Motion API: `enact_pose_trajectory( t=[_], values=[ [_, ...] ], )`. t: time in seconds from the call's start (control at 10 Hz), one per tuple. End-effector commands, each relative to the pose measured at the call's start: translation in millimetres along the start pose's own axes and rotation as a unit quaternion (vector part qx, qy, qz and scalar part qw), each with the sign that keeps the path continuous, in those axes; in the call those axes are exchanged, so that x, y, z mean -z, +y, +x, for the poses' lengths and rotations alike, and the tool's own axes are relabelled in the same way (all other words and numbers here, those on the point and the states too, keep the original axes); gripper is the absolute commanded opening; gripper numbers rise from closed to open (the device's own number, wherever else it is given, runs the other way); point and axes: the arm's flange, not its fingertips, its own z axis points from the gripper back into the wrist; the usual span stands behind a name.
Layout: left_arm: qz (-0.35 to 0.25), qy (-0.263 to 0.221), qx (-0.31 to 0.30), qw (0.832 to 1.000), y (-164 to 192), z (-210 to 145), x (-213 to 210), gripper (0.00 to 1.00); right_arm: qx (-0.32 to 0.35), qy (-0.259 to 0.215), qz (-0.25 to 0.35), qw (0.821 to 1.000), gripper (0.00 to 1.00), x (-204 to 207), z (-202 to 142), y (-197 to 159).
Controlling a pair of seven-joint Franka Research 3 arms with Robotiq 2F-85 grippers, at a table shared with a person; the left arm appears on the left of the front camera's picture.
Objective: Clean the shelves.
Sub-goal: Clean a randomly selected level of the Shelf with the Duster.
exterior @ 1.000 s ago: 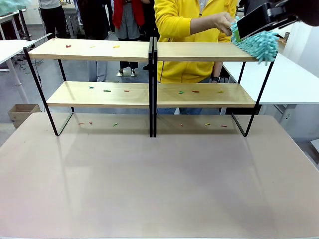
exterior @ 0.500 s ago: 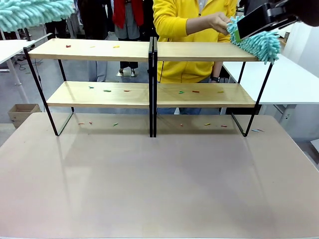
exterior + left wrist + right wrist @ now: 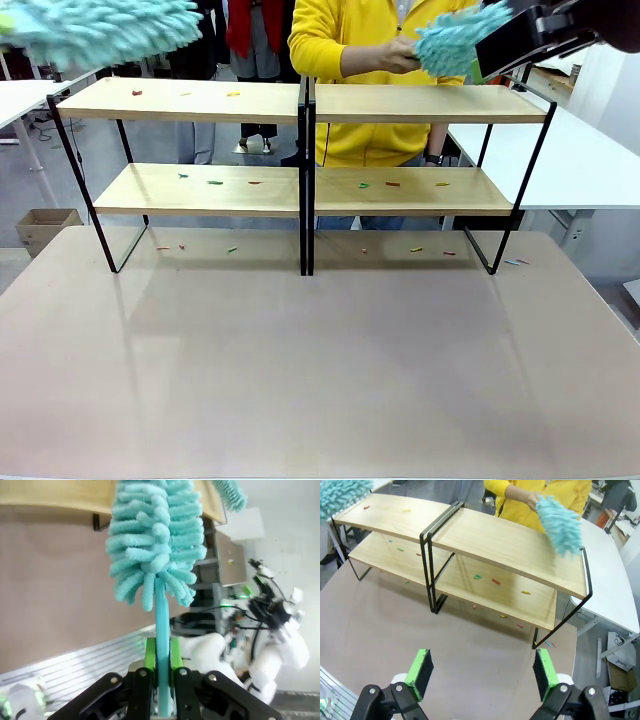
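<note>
The shelves [image 3: 200, 100] stand along the far edge of the table [image 3: 320, 380], with coloured scraps [image 3: 215, 182] on their boards. The left gripper [image 3: 161, 652] is clamped on a teal duster [image 3: 155, 545], whose blurred head seems to hang just above the left rack's outer corner. The right gripper [image 3: 482, 672] gapes wide and empty over open tabletop. A person's hand [image 3: 395, 57] holds a second duster [image 3: 455, 40] above the right top board.

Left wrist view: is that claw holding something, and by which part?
Yes. The left gripper is shut on a teal fluffy duster, pinching its thin handle just below the fluffy head. The right gripper is open and holds nothing.
</note>
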Motion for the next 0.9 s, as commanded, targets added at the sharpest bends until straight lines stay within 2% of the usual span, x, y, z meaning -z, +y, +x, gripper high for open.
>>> enact_pose_trajectory(
  t=[0.0,0.1,0.4,0.8],
  values=[
    [0.057,-0.021,-0.011,0.998,-25,10,42,0.12,0.002,-0.001,-0.002,1.0,1.0,0,0,-1],
    [0.084,-0.04,-0.014,0.996,-34,15,66,0.12,0.002,-0.001,-0.002,1.0,1.0,0,0,-1],
    [0.115,-0.082,-0.01,0.99,-48,29,122,0.12,0.002,-0.001,-0.002,1.0,1.0,0,0,-1],
    [0.128,-0.045,0.0,0.991,-43,45,168,0.12,0.002,-0.001,-0.002,1.0,1.0,0,0,-1]
  ],
)
